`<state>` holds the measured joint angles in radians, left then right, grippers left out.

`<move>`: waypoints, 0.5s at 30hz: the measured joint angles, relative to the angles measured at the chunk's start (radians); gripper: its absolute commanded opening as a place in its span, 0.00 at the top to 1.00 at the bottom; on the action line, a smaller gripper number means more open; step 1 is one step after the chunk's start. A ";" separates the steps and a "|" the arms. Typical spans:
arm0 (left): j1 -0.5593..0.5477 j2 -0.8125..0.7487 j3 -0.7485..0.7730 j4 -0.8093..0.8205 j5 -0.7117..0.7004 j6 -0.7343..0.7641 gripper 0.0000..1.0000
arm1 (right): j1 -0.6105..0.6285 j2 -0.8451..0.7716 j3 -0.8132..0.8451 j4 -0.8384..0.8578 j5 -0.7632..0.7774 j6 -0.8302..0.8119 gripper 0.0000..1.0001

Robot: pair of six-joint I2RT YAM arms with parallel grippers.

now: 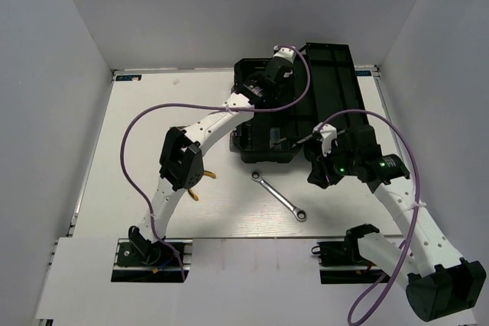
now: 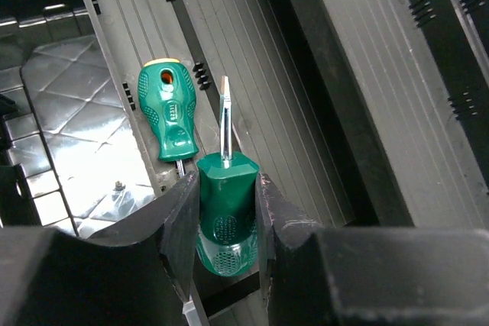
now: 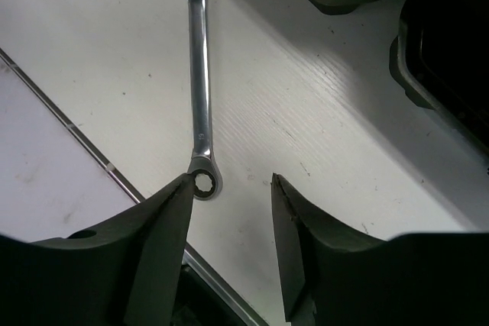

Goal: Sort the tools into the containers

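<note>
My left gripper reaches into the open black toolbox. In the left wrist view it is shut on a stubby green-handled screwdriver, blade pointing away, over a ribbed grey tray compartment. A second green screwdriver lies in the tray just left of it. My right gripper is open and empty above the table. A long silver wrench lies ahead of it, its near ring end beside the left finger; it also shows in the top view. Yellow pliers handles peek out under the left arm.
The toolbox lid and body fill the back middle of the white table. A quilted shiny compartment lies left of the screwdrivers. The table's front edge strip runs close to the right gripper. White walls enclose the table.
</note>
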<state>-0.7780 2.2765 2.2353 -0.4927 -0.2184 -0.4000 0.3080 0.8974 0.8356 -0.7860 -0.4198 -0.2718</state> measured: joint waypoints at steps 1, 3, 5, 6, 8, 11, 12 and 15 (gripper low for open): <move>0.000 0.003 0.000 0.000 0.002 0.000 0.69 | 0.000 0.002 0.000 0.000 0.000 -0.001 0.47; 0.000 0.010 0.000 -0.001 0.003 0.000 0.63 | 0.000 0.007 0.000 0.000 0.000 -0.002 0.47; 0.000 0.019 0.000 0.000 0.008 0.000 0.57 | 0.000 0.008 0.000 0.000 0.000 -0.002 0.47; 0.000 0.024 0.000 0.000 0.010 -0.001 0.49 | 0.000 0.008 0.000 0.000 0.000 -0.002 0.47; 0.001 0.031 0.000 -0.002 0.018 0.000 0.41 | 0.000 0.008 0.000 0.000 0.001 -0.001 0.42; 0.003 0.036 0.000 0.000 0.025 0.000 0.31 | 0.000 0.009 0.000 0.000 0.001 -0.002 0.40; 0.003 0.037 0.000 0.001 0.025 -0.002 0.28 | 0.000 0.011 0.000 -0.001 0.001 -0.002 0.40; 0.004 0.037 0.001 0.008 0.027 -0.003 0.26 | 0.000 0.018 0.000 -0.002 0.001 -0.006 0.41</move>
<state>-0.7742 2.3135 2.2360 -0.4850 -0.1909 -0.4034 0.3080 0.9157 0.8352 -0.7879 -0.4187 -0.2783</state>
